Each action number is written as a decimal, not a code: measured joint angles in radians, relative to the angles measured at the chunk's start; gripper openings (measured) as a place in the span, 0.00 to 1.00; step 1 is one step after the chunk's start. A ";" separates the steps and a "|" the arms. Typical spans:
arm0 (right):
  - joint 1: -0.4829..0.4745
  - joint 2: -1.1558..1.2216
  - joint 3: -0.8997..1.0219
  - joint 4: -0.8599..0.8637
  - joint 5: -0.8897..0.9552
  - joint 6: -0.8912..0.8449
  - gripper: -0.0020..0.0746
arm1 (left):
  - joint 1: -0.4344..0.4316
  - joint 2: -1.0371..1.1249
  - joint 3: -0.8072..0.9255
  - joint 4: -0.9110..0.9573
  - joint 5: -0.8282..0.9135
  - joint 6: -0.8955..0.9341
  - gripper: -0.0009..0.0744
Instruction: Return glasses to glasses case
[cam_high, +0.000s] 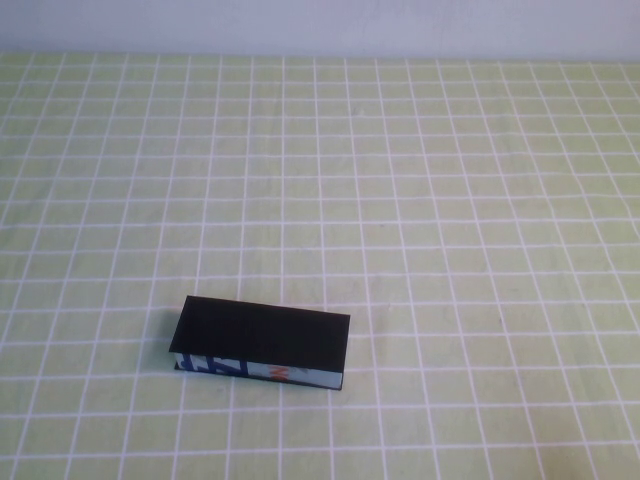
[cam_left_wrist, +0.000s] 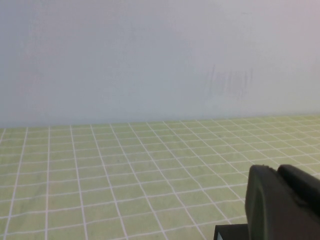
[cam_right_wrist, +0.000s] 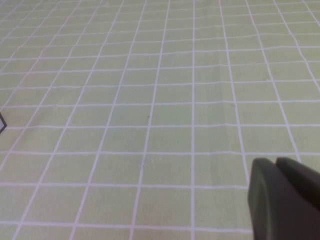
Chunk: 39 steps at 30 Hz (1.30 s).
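Closed glasses case (cam_high: 262, 341) lies on the checked tabletop (cam_high: 450, 200), away from both parked claws. Left claw (cam_left_wrist: 280, 200) and right claw (cam_right_wrist: 282, 197) show only partly; both are shut, empty. The glasses are unseen, possibly inside. Risk: regrasping nudges the case.

The closed glasses case (cam_high: 262, 343), near and left of centre, is the only obstacle on the checked tablecloth (cam_high: 450, 200); open room lies on every side of it, with both grippers out of the high view
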 joint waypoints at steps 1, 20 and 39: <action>0.000 0.000 0.000 -0.002 0.000 0.000 0.01 | 0.000 0.000 0.000 0.000 0.000 0.000 0.01; 0.000 0.000 0.000 -0.002 0.000 0.000 0.01 | 0.000 0.000 0.000 0.000 -0.010 0.000 0.01; 0.000 0.000 0.000 -0.002 0.000 0.003 0.01 | 0.331 0.004 0.000 1.243 0.145 -1.144 0.01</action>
